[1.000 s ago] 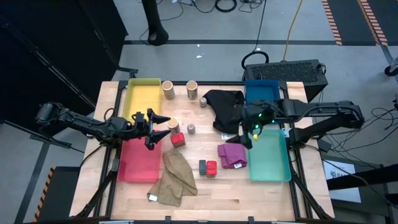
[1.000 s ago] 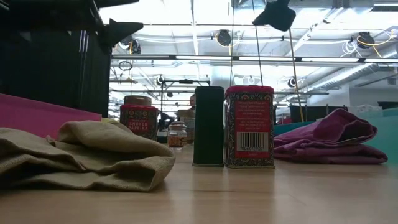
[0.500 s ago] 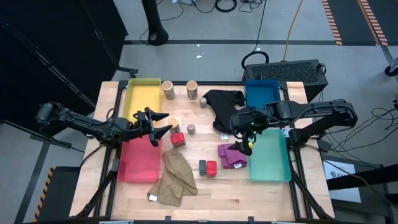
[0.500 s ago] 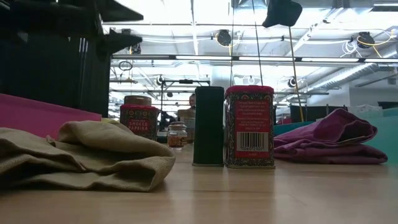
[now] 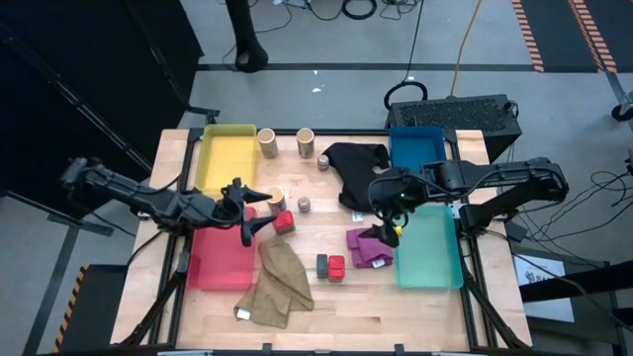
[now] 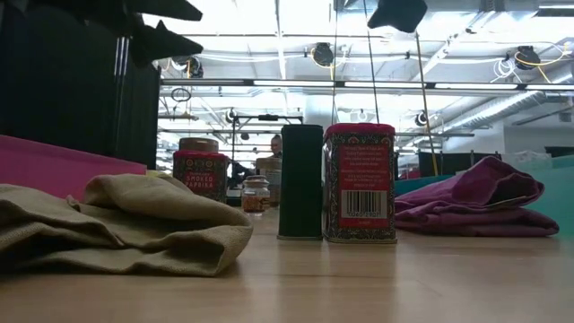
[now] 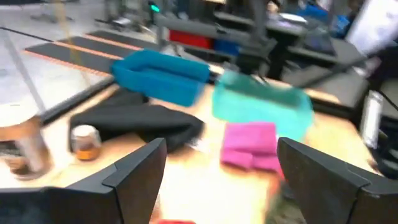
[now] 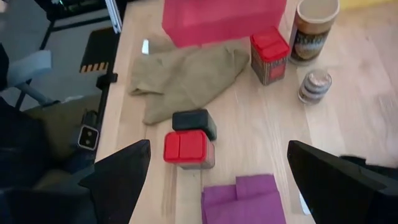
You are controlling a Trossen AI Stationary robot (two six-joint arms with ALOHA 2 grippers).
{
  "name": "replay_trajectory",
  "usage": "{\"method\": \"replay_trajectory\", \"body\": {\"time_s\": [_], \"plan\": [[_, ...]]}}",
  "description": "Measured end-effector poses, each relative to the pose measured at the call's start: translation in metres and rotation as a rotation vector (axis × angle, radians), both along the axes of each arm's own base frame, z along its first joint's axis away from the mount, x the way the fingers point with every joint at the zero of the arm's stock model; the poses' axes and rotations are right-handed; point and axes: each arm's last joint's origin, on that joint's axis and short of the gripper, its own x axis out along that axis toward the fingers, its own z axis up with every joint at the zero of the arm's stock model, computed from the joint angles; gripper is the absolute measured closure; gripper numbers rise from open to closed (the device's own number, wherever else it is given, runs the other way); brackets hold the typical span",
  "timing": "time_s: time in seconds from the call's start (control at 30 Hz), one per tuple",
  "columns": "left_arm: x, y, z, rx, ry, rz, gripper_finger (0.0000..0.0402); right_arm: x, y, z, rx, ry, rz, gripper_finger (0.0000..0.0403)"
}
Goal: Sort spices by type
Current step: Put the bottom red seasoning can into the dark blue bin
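The spices stand spread over the table: tan cylinders (image 5: 268,143) (image 5: 306,143) (image 5: 276,198), grey jars (image 5: 323,161) (image 5: 305,205), red boxes (image 5: 284,222) (image 5: 337,267) and a dark block (image 5: 322,264). My left gripper (image 5: 259,210) is open and hovers just left of the near tan cylinder and the red box beside it. Its wrist view shows a far tan cylinder and a jar (image 7: 84,140). My right gripper (image 5: 388,232) is open above the purple cloth (image 5: 368,247). Its wrist view looks down on a red box (image 8: 185,148) and the dark block (image 8: 194,121).
A yellow tray (image 5: 226,158) and a red tray (image 5: 223,255) lie on the left, a blue tray (image 5: 415,148) and a teal tray (image 5: 428,242) on the right. A black cloth (image 5: 356,173) lies mid-far and a khaki cloth (image 5: 280,282) near the front edge.
My right gripper has moved toward the table's left and near edge, ending over the purple cloth, and has held still since. My left gripper has drifted slightly toward the near edge, close to the red box. Both have stayed open.
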Motion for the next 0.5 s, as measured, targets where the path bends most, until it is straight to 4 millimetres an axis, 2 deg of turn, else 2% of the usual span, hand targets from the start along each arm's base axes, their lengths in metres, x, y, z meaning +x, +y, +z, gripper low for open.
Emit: {"method": "replay_trajectory", "body": {"time_s": [0.3, 0.5], "plan": [[0.002, -0.021, 0.019, 0.030, -0.025, -0.093, 0.0091, 0.006, 0.003, 0.007, 0.010, -0.098, 0.009, 0.0039], [0.015, -0.028, 0.015, 0.141, 0.045, -0.085, 0.0091, 0.008, 0.003, 0.010, 0.014, -0.134, 0.009, 0.0039]]}}
